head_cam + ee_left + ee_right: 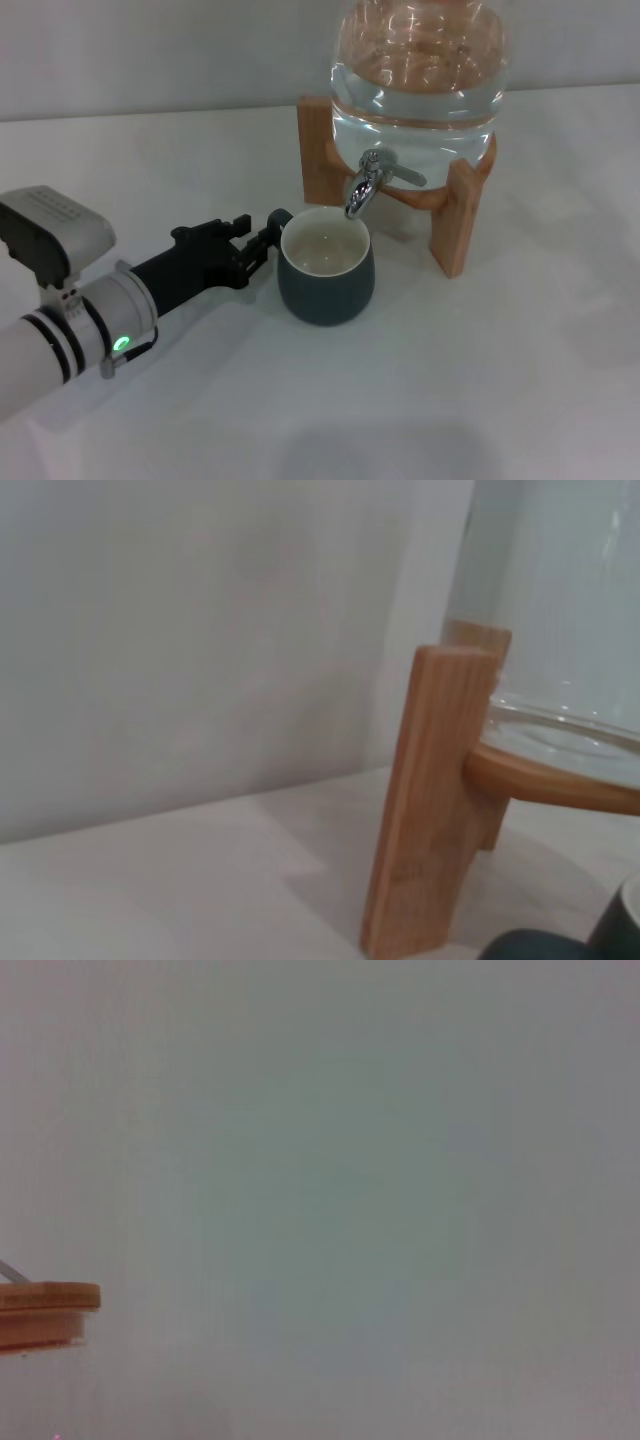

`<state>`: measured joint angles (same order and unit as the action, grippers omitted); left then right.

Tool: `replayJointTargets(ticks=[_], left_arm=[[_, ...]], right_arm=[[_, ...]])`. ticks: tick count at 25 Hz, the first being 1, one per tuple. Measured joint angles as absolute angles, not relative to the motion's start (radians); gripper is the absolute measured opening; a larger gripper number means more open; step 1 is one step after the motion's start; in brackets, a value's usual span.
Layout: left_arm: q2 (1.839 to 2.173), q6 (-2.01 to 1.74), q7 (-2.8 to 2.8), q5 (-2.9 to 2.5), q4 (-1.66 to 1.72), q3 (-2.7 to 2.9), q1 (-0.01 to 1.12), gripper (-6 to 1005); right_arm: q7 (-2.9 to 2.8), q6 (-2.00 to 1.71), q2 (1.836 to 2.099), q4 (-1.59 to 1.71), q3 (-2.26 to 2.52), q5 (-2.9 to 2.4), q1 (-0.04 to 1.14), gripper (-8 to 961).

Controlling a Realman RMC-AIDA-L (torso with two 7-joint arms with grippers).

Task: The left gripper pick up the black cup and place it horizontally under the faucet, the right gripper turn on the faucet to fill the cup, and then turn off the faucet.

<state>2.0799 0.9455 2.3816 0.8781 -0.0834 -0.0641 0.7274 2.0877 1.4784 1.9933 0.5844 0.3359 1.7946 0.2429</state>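
White table (420, 400) (pale wall (150, 50) behind), cup-bearing

Soft, even overhead light; faint shadows on the table (520, 380), glints on the glass jar (420, 80), wrist views hazy.

A white counter (450, 400) fills the head view, matte and evenly lit, with soft grey shadows; behind it rises a plain pale wall (150, 50), bare and grey-white; the two meet along a faint straight edge.
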Motion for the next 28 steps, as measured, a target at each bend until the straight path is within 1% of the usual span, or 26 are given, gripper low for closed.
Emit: replayJointTargets(ticks=[17, 28], left_arm=[[2.080, 1.073, 2.319, 0.904, 0.007, -0.064, 0.661, 355], [2.079, 1.265, 2.241, 1.003, 0.125, -0.064, 0.575, 355]], right_arm=[[2.081, 1.444, 1.992, 0.584, 0.336, 1.795, 0.246, 840], [2.078, 1.437, 1.990, 0.584, 0.334, 1.795, 0.244, 840]])
